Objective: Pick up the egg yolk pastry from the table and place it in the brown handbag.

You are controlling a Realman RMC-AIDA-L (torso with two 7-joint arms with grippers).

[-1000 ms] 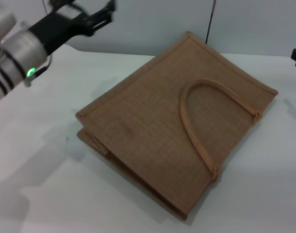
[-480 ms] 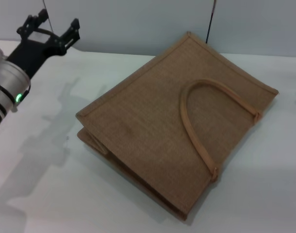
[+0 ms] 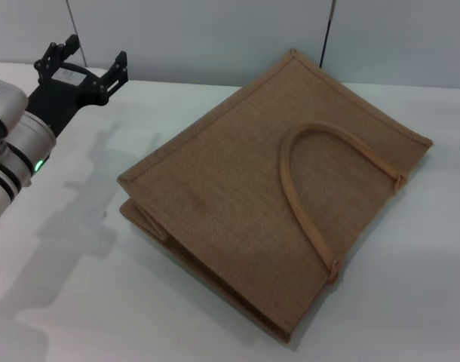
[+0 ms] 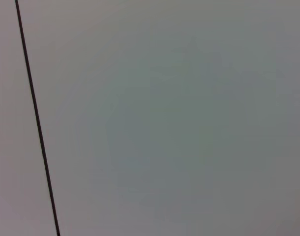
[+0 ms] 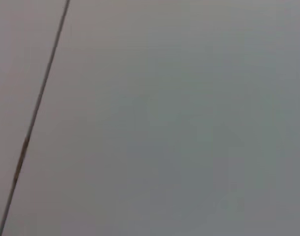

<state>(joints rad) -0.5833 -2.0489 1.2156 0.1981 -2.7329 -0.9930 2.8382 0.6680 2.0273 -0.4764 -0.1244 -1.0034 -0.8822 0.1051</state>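
The brown handbag (image 3: 237, 188) lies flat on the white table (image 3: 87, 302) in the head view, one arched handle (image 3: 302, 207) resting across its upper face. The egg yolk pastry is out of view in every frame. My left gripper (image 3: 89, 53) hovers at the far left, above the table's back edge and well clear of the bag's left corner; it is open with nothing between its black fingers (image 3: 121, 62). My right gripper does not show in any view. Both wrist views show only a plain grey wall.
A grey wall (image 3: 215, 30) with a dark vertical seam (image 3: 328, 30) rises behind the table. The left arm's white and silver forearm (image 3: 11, 151) crosses the left edge. White tabletop stretches in front of and to the left of the bag.
My left arm has swung back to the left and lower, its open gripper now near the far left edge. The dark tip of the right gripper at the right edge has left the view.
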